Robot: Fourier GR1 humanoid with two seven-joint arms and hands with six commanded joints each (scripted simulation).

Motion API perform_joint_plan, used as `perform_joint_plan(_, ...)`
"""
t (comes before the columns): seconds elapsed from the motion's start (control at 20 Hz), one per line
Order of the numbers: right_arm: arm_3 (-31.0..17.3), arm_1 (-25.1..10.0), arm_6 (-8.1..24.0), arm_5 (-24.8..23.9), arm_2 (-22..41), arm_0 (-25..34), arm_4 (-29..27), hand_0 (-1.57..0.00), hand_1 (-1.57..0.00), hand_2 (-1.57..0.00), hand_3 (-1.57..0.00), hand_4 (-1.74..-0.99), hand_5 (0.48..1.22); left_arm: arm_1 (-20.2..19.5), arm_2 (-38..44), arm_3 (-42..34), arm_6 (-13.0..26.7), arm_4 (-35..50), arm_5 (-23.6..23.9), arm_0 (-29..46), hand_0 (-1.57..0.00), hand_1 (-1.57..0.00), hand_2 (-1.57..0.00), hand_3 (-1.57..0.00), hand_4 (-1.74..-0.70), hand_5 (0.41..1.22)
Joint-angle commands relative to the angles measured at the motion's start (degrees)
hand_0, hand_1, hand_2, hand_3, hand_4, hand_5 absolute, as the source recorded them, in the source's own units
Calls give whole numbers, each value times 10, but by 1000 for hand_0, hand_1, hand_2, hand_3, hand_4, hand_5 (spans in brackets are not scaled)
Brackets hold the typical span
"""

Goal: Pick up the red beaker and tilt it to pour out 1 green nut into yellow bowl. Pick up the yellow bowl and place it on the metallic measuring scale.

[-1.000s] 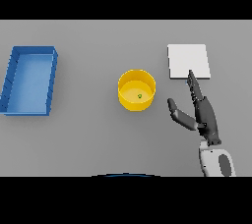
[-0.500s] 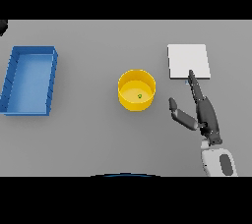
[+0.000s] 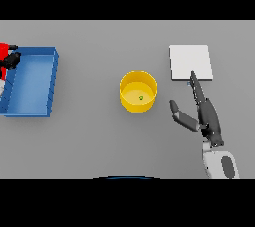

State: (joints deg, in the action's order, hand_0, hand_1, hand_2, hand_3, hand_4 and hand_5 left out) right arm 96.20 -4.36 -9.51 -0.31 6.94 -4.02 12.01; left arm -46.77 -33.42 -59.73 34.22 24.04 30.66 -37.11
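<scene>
Looking down, we see the yellow bowl (image 3: 138, 91) (one green nut (image 3: 141, 97) inside) mid-table, just left of our right hand (image 3: 206, 116), whose fingers are straight and open. The measuring scale (image 3: 191, 61) lies just beyond its fingertips; our right hand is nearer.

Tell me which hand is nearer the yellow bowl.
Right. The right hand lies open just right of the yellow bowl, apart from it. The left hand is far off at the left edge, holding something red beside the blue bin.
</scene>
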Motion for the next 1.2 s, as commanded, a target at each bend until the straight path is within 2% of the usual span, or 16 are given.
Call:
perform_joint_plan(0.0, 0, 0, 3, 0, -1, 0, -1, 1, 1, 1, 1, -1168, 679, -3, -10, -9, 6, 8, -12, 3, -1571, -1571, -1571, -1366, -1735, 955)
perform_joint_plan(0.05, -3, 0, 6, -1, -2, 3, 0, 1, 1, 1, 1, -1165, 678, -12, -27, -17, 7, 18, -24, 4, -1571, -1571, -1571, -1407, -1661, 888)
perform_joint_plan(0.1, -7, 2, 5, -4, 2, 3, 6, 1, 1, 1, 1, -1165, 675, -24, -31, -33, -1, 30, -38, 10, -1571, -1571, -1571, -1368, -1493, 827)
perform_joint_plan(0.15, -8, -2, 12, -5, -3, 6, 4, 1, 1, 1, 1, -1163, 671, -39, -40, -52, -11, 27, -63, 12, -1571, -1545, -1489, -1238, -1311, 774)
perform_joint_plan(0.2, -11, 1, 13, -6, 1, 11, 8, 1, 1, 1, 1, -1159, 669, -47, -43, -61, -30, 28, -87, 15, -1495, -1380, -1311, -1098, -1155, 740)
perform_joint_plan(0.25, -7, -3, 4, -5, 2, 5, 10, 1, 1, 1, 1, -1161, 669, -55, -38, -73, -54, 43, -115, 27, -1253, -1104, -1049, -884, -1031, 714)
perform_joint_plan(0.3, -12, -1, 3, -4, 1, 7, 8, 1, 1, 1, 1, -1162, 671, -58, -41, -82, -55, 52, -133, 37, -1003, -883, -839, -707, -933, 697)
perform_joint_plan(0.4, -11, -4, -7, -2, 0, 2, 6, 1, 1, 1, 1, -1151, 677, -69, -38, -86, -66, 62, -159, 45, -641, -565, -536, -452, -823, 667)
perform_joint_plan(0.45, -9, -4, -10, 0, -1, 0, 3, 1, 1, 1, 1, -1147, 680, -78, -50, -92, -59, 45, -163, 41, -513, -452, -429, -361, -785, 656)
perform_joint_plan(0.55, -4, -4, -5, 0, -1, 0, 1, 1, 1, 1, 1, -1148, 688, -67, -61, -77, -59, 30, -165, 34, -328, -289, -274, -231, -750, 647)
perform_joint_plan(0.7, -8, -3, -1, -3, 2, 1, 9, 1, 1, 1, 1, -1164, 688, -48, -65, -44, -60, 11, -152, 16, -167, -147, -140, -118, -724, 647)
perform_joint_plan(0.85, -4, -3, 8, -9, 4, 4, 17, 1, 1, 1, 1, -1178, 679, -43, -65, -36, -69, 1, -137, 10, -85, -75, -71, -60, -705, 653)
perform_joint_plan(0.9, -1, -2, 21, -15, 10, 1, 31, 1, 1, 1, 1, -1175, 672, -41, -61, -34, -82, -2, -128, 11, -68, -60, -57, -48, -708, 658)
perform_joint_plan(0.95, 4, -7, 19, -17, 19, -2, 50, 1, 1, 1, 1, -1163, 677, -44, -57, -43, -99, -1, -120, 17, -54, -48, -45, -38, -711, 663)
perform_joint_plan(1.05, -2, -28, 18, 3, 25, 18, 58, 1, 1, 1, 1, -1132, 703, -46, -54, -54, -109, 2, -113, 22, -34, -30, -29, -24, -710, 679)
perform_joint_plan(1.15, -8, -59, 11, 37, 46, 39, 81, 1, 1, 1, 1, -1153, 728, -48, -53, -53, -101, 1, -108, 20, -22, -19, -18, -15, -710, 689)
